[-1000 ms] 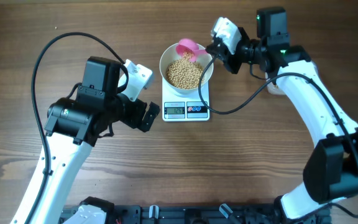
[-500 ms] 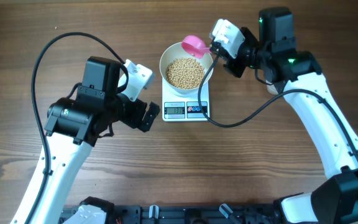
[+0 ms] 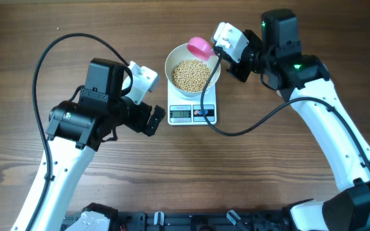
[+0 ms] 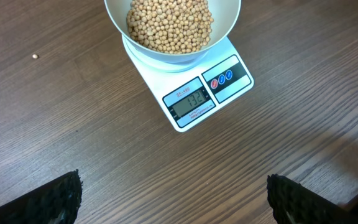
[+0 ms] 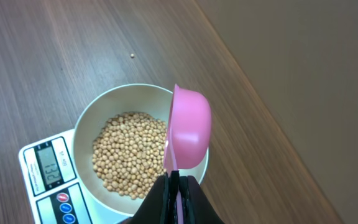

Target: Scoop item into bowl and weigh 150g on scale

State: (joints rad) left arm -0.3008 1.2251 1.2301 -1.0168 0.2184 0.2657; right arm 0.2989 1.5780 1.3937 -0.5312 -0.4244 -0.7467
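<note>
Table point(image 3: 268, 179), scale's point(image 3: 192, 114) display toward front edge

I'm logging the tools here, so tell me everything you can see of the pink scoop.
The pink scoop looks like glossy plastic: a round cup on a thin handle. Fingers of the right gripper pinch the handle. It is tipped on its side above the white bowl's rim, mouth turned toward the soybeans, rounded back outward. No beans show in it; whether it touches the bowl I cannot tell.
</note>
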